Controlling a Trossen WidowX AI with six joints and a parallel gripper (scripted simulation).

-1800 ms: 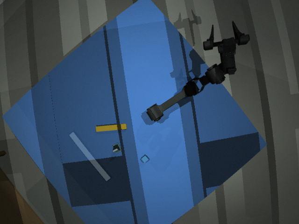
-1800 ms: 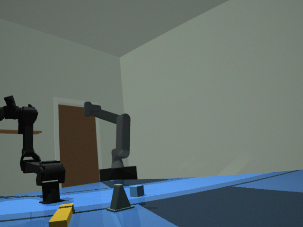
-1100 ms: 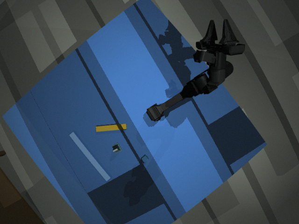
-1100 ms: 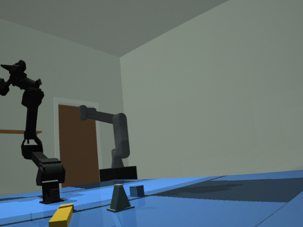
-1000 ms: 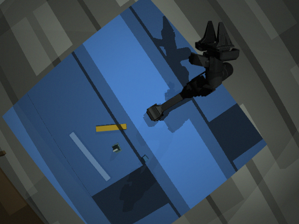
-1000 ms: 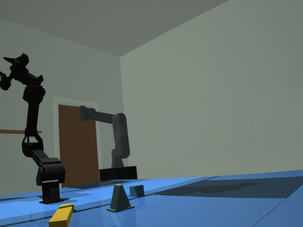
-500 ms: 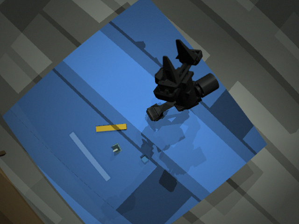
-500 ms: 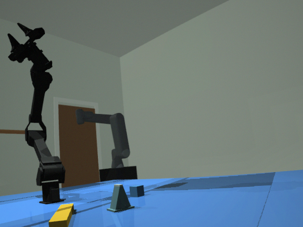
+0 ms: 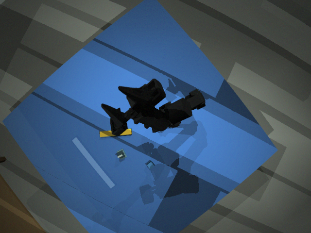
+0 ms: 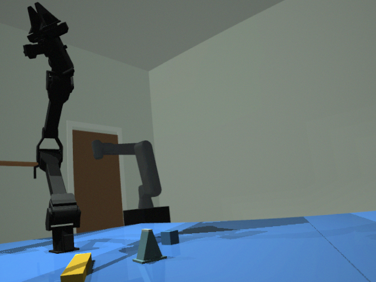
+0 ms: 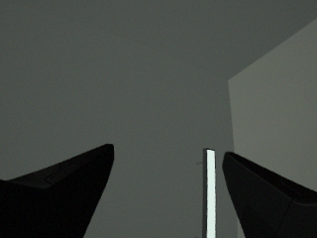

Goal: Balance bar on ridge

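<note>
The yellow bar (image 9: 104,134) (image 10: 76,265) lies flat on the blue table (image 9: 160,24) (image 10: 273,255). In the top view a finger of the arm hides its middle. The grey-green ridge (image 9: 121,155) (image 10: 148,248) stands upright beside the bar, apart from it, narrow at the top with a wider foot, and nothing rests on it. My gripper (image 9: 110,96) (image 10: 32,5) (image 11: 168,155) is open and empty. It is high above the table, its fingers pointing up in the exterior view. The wrist view shows the ceiling between the fingertips.
A small blue block (image 9: 150,164) (image 10: 169,237) stands near the ridge. A pale strip (image 9: 93,162) shows on the table beyond the ridge. A second grey arm (image 10: 147,170) stands in the background by a brown door (image 10: 97,182). A bright strip (image 11: 211,193) shows overhead.
</note>
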